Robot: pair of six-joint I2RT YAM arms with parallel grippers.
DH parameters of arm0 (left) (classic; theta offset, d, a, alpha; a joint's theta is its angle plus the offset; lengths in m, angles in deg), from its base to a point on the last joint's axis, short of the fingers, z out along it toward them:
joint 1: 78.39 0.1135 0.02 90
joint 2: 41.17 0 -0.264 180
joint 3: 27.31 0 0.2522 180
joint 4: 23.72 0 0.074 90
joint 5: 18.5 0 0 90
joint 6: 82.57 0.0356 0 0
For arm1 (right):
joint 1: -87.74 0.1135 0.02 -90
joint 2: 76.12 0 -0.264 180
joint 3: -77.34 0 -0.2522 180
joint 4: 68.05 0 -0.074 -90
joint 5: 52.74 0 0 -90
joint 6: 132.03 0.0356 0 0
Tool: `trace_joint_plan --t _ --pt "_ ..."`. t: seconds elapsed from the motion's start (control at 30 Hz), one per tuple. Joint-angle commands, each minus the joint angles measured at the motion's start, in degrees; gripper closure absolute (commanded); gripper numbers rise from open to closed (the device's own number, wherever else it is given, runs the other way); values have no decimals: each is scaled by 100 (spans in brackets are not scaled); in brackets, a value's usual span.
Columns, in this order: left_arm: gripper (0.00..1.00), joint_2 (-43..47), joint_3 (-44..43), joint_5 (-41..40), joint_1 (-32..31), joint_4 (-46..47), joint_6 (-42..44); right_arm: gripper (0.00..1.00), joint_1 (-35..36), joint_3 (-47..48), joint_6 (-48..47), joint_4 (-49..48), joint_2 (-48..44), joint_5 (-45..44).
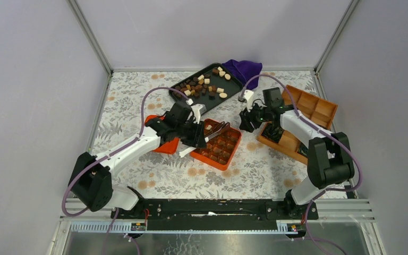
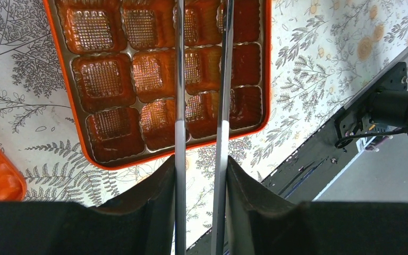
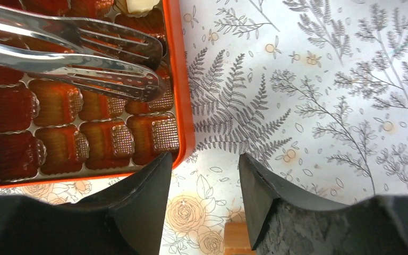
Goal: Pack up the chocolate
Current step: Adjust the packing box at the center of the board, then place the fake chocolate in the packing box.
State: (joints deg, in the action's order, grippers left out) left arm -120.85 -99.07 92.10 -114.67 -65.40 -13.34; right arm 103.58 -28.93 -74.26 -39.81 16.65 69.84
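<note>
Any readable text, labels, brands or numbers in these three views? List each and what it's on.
None readable in any view.
orange tray: embossed grid in the cups, no lettering.
tongs: bare metal, no marking visible.
tablecloth: fern and flower print only.

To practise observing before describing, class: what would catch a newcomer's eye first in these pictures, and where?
The bright orange box in the middle stands out, with metal tongs, gripped by the left hand, poised over its moulded cells. Behind it, a black tray holds scattered dark, brown and cream chocolates. The right hand hangs open and empty beside the box.
</note>
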Motion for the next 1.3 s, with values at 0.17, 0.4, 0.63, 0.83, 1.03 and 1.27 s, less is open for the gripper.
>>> trace_joint_plan --t 0.17,0.4,0.63,0.83,1.03,1.27 --pt "93 -197 -217 -250 -146 114 43 41 -492 -160 64 -129 -540 680" --pt "69 -203 -327 -415 -161 0 49 40 -607 -152 108 -112 -558 814" --pt "61 -193 -503 -318 -165 -3 38 40 -684 -152 131 -34 -601 974" --pt "59 -256 -575 -254 -163 -67 80 40 -731 -117 138 35 -611 1106" --pt "58 -278 -614 -209 -163 -193 165 39 -779 -121 132 55 -620 1153" --pt "58 -161 -708 -397 -157 -234 143 40 -806 -123 132 91 -642 1201"
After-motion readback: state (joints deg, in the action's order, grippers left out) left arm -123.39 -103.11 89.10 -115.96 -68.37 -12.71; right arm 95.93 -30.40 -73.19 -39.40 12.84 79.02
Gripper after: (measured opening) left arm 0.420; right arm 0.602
